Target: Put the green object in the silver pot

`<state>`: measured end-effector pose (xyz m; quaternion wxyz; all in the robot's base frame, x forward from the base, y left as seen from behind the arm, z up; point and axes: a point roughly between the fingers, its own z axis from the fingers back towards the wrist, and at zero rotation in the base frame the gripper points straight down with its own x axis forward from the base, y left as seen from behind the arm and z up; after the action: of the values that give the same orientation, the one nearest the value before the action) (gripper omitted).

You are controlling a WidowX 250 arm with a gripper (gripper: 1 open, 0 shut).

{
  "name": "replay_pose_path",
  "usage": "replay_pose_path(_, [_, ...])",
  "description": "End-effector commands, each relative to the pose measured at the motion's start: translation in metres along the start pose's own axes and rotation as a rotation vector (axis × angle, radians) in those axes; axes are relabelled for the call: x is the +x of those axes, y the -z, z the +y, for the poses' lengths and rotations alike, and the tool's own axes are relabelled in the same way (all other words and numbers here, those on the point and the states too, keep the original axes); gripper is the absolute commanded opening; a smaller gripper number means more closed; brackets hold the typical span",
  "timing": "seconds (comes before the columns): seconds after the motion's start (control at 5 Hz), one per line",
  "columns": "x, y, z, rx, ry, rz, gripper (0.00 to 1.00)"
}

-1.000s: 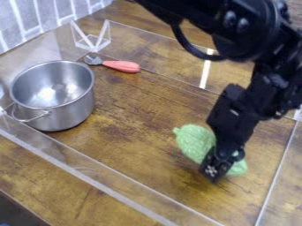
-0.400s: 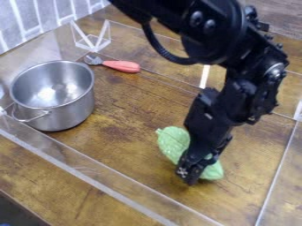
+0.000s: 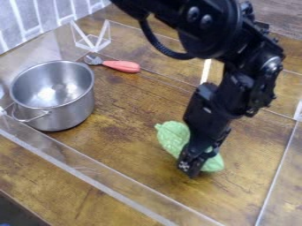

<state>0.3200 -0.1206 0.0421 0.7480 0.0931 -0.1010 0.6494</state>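
The green object (image 3: 175, 136) is a light green bumpy toy vegetable lying on the wooden table right of centre, near the front. My black gripper (image 3: 192, 164) points steeply down onto its right half, shut on the green object, and covers much of it. The silver pot (image 3: 51, 93) stands at the left, round and shiny, empty inside, well apart from my gripper.
A small red-handled tool (image 3: 119, 65) lies behind the pot, with a clear wire-like stand (image 3: 90, 37) beyond it. A low transparent wall (image 3: 83, 177) runs along the table's front edge. My black arm (image 3: 224, 44) fills the upper right.
My gripper and the green object have slid together to the left across the table, mostly earlier in the second; the pot and the red tool stayed put.
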Motion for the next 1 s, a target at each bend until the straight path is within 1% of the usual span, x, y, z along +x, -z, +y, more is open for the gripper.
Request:
replay_pose_path(0.0, [0.006,-0.028,-0.015,-0.092,0.024,0.025,0.0])
replay_pose_path(0.2, [0.009,-0.03,-0.019,-0.106,0.067,0.024,0.0])
replay_pose_path(0.6, [-0.01,-0.046,-0.031,-0.117,0.102,0.025,0.0])
replay_pose_path(0.8, [-0.013,-0.041,-0.036,-0.119,0.113,0.03,0.0])
